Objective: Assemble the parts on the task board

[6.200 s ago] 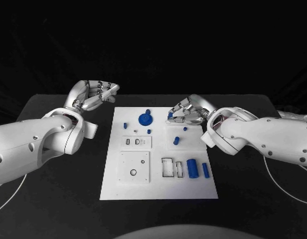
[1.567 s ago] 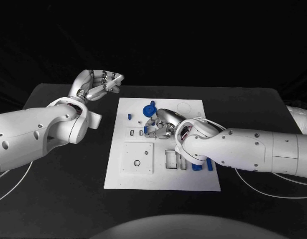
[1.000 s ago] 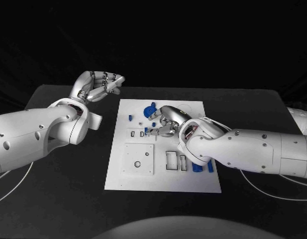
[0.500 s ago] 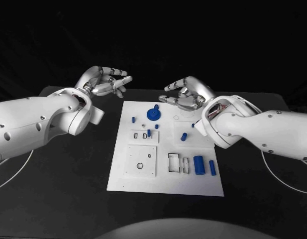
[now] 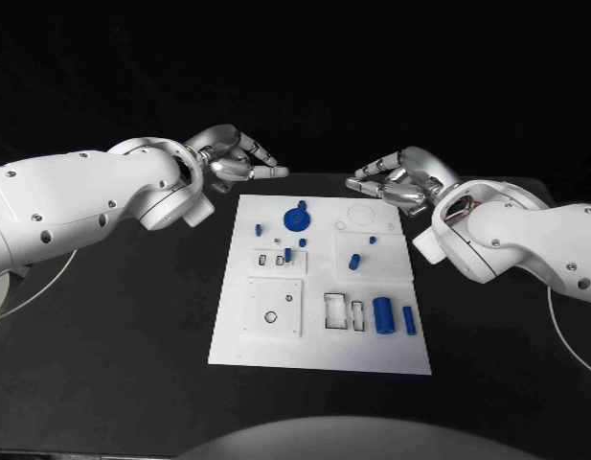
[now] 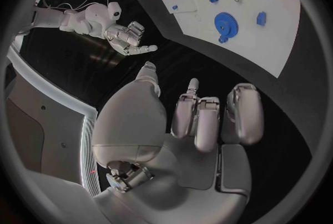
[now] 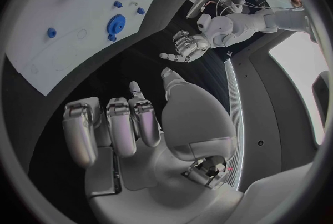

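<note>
The white task board (image 5: 323, 331) lies in the middle of the black table. On it are a blue gear (image 5: 297, 219) at the far end, several small blue pegs such as one (image 5: 354, 260) near the middle, and a blue cylinder (image 5: 382, 315) beside a blue bar (image 5: 408, 320) at the near right. A short blue piece (image 5: 287, 256) stands at the small socket plate. My left hand (image 5: 240, 159) hovers off the board's far left corner, fingers apart, holding nothing. My right hand (image 5: 394, 182) hovers off the far right corner, also empty. The left wrist view shows the gear (image 6: 224, 22) and the right hand (image 6: 128, 38).
Two rectangular slots (image 5: 336, 312) and a square plate with a round hole (image 5: 273, 308) sit on the board's near half. Bare black table surrounds the board on every side. My white forearms (image 5: 88, 206) flank it left and right.
My right hand has lifted off the board's middle and drawn back past the far right corner. A blue piece now stands at the socket plate. The left hand shifted slightly rightward; the camera also moved.
</note>
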Tool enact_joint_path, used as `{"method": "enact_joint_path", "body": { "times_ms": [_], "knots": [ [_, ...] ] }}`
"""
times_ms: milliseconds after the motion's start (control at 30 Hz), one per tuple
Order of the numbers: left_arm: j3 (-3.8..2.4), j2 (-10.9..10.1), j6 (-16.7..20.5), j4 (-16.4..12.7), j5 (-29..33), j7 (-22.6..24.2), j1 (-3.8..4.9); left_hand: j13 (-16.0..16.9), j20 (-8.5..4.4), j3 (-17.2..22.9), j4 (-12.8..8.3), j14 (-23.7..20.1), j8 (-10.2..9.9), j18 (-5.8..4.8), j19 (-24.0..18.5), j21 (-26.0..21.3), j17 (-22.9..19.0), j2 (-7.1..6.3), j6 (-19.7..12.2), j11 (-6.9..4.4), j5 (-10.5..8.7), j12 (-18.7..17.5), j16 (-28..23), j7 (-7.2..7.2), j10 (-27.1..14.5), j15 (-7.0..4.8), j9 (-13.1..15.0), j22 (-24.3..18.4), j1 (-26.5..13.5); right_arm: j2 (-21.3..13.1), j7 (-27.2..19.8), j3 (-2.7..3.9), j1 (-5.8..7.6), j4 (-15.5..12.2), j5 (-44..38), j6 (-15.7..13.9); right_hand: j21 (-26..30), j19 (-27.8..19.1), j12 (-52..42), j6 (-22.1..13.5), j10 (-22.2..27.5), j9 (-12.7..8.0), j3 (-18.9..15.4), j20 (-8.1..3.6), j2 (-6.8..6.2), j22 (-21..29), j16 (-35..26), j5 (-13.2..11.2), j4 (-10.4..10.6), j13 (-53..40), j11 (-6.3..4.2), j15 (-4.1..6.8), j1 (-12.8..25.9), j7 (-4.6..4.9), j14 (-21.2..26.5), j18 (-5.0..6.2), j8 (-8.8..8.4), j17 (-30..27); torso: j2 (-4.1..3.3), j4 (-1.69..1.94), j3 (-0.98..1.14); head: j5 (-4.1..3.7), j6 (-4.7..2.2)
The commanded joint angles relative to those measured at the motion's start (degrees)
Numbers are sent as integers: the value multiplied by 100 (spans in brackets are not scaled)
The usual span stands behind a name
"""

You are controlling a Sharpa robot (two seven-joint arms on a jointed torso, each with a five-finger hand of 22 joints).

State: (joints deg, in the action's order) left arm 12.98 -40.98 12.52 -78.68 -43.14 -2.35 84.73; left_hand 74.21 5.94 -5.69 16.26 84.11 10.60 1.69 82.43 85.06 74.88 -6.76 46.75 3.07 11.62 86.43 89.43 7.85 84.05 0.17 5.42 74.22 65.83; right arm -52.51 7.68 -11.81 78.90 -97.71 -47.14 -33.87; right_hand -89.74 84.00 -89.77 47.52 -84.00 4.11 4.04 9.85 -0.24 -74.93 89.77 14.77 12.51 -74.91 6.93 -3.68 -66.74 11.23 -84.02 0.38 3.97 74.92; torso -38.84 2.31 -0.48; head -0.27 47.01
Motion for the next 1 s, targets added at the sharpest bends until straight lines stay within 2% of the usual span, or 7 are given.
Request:
{"method": "enact_joint_path", "body": {
  "times_ms": [33, 233, 500, 633, 700, 833, 1000],
  "knots": [
    [13, 33, -656, -60, -532, -651, 8, 1579, 62, -35, -2, 589, 71, -166, 744, 486, 1512, -25, 136, 146, -61, 357, 57, -14, 595, 95, 51, 1565, -184, -53, 69, -7, -3, 30, 256, 353, -26, 600, -23, -10, -600, 8, -13, 42, 30, -1507, 23, 25, 38, -1509, 48, -47, 26, 15, -598, -38, 25, 1508, 12, -15, 22, 9, 13],
    [36, 95, -963, -186, -948, -1094, -9, 1579, 128, -233, 90, 589, 436, -169, 757, 494, 1512, -363, 764, 64, -20, 357, 57, -60, 595, 118, 299, 1578, -428, -145, 193, -19, -21, 82, 260, 515, -26, 600, -23, 17, -600, 17, -39, 50, 48, -1507, 23, 33, 63, -1509, 57, -55, 34, 25, -598, -38, 46, 1508, 14, -16, 10, 23, 17],
    [42, 299, -1410, -170, -1257, -1761, -37, 1579, 101, -300, 99, 589, 707, -169, 757, 494, 1512, -444, 1281, -77, 44, 357, 57, -231, 595, -24, 574, 1578, -832, -179, 322, -27, -59, 137, 207, 697, -26, 600, -23, 48, -600, 26, -58, 57, 63, -1507, 23, 39, 75, -1509, 64, -62, 28, 31, -598, -38, 68, 1508, 21, -30, 3, 24, 14],
    [42, 385, -1694, -133, -1299, -2115, -44, 1579, 88, -241, 97, 589, 743, -169, 757, 494, 1512, -357, 1404, -124, 34, 357, 57, -283, 595, -59, 649, 1578, -951, -185, 374, -30, -79, 152, 188, 767, -26, 600, -23, 48, -600, 27, -59, 58, 64, -1507, 23, 39, 76, -1509, 65, -63, 28, 32, -598, -38, 69, 1508, 20, -36, 3, 29, 27],
    [42, 428, -1868, -110, -1302, -2297, -47, 1579, 81, -135, 90, 589, 746, -169, 757, 494, 1512, -202, 1450, -146, 53, 357, 57, -305, 595, -75, 683, 1578, -954, -185, 398, -30, -92, 163, 183, 804, -26, 600, -23, 49, -600, 27, -62, 59, 69, -1507, 23, 41, 81, -1509, 66, -64, 31, 33, -598, -38, 70, 1508, 20, -34, 5, 28, 30],
    [42, 521, -2273, -43, -1135, -2613, -54, 1579, 55, 153, 66, 589, 649, -169, 757, 494, 1512, 137, 1424, -164, 352, 357, 57, -312, 595, -106, 763, 1578, -544, -174, 453, -32, -118, 188, 164, 879, -26, 600, -23, 50, -600, 27, -66, 60, 72, -1507, 23, 43, 86, -1509, 67, -65, 34, 34, -598, -38, 71, 1508, 21, -29, 6, 42, 23],
    [42, 595, -2577, 30, -911, -2729, -76, 1579, 29, 283, 53, 589, 572, -169, 757, 494, 1512, 352, 1325, -136, 364, 357, 57, -289, 595, -96, 859, 1578, -123, -152, 533, -33, -142, 205, 109, 957, -26, 600, -23, 51, -600, 28, -71, 61, 72, -1507, 23, 42, 89, -1509, 68, -66, 36, 35, -598, -38, 72, 1508, 21, -41, 6, 45, 28]
  ]
}}
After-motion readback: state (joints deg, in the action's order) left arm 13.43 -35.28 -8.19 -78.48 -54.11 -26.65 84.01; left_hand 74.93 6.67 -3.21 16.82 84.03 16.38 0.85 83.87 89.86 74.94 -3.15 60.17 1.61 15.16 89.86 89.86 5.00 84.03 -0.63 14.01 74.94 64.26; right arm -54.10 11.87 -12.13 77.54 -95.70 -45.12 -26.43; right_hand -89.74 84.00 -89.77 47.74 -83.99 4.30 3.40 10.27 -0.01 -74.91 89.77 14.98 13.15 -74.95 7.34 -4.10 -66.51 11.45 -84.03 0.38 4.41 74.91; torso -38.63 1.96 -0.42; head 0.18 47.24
